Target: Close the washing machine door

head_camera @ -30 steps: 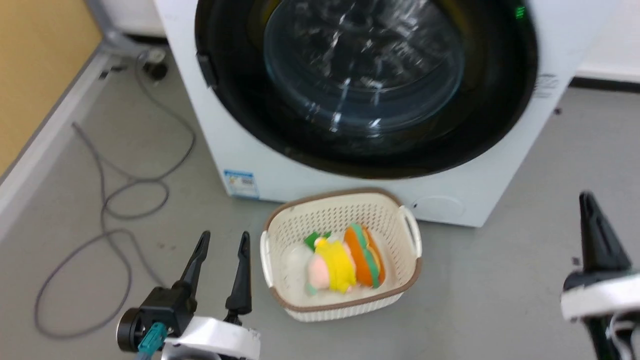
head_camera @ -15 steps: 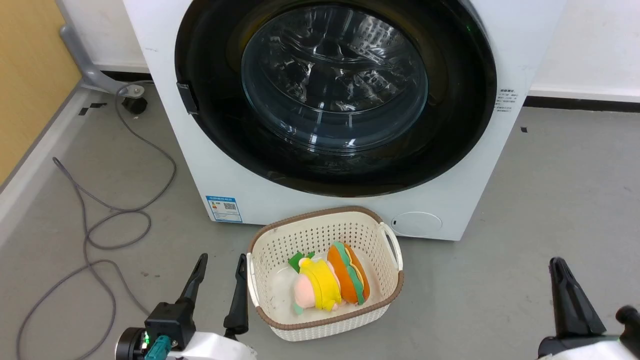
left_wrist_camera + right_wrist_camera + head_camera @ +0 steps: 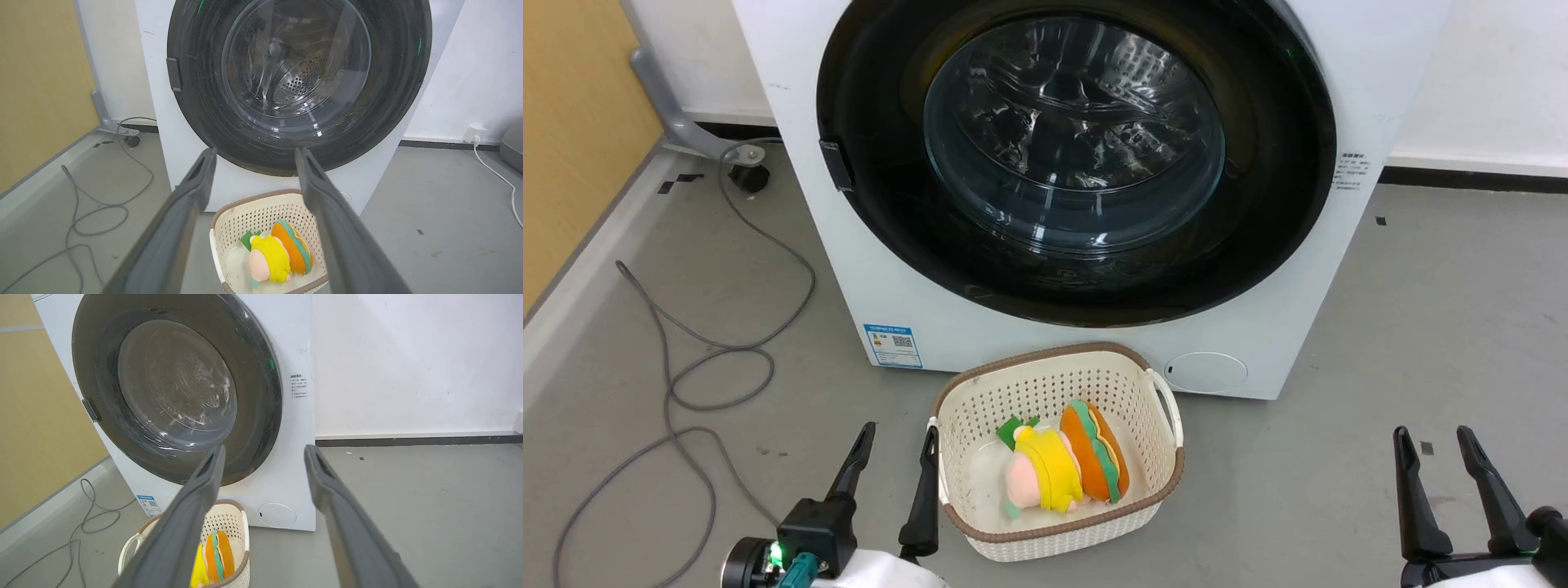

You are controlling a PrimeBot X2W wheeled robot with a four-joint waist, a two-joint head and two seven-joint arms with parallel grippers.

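The washing machine door, a round glossy black ring around a bulging glass bowl, lies flat against the front of the white washing machine. A small latch tab sits at the door's left edge. Through the glass in the left wrist view I see the door and the perforated steel drum behind it. My left gripper is open low on the left, beside the basket and well short of the door. My right gripper is open low on the right over bare floor. Both hold nothing.
A cream basket with plush toys stands on the grey floor just before the machine, under the door. A grey cable loops across the floor at left, near a yellow wall. A white wall runs behind at right.
The head camera has shifted, so the whole picture moved. My right gripper has opened, and both of its fingers now show spread apart. The door stays flat against the machine.
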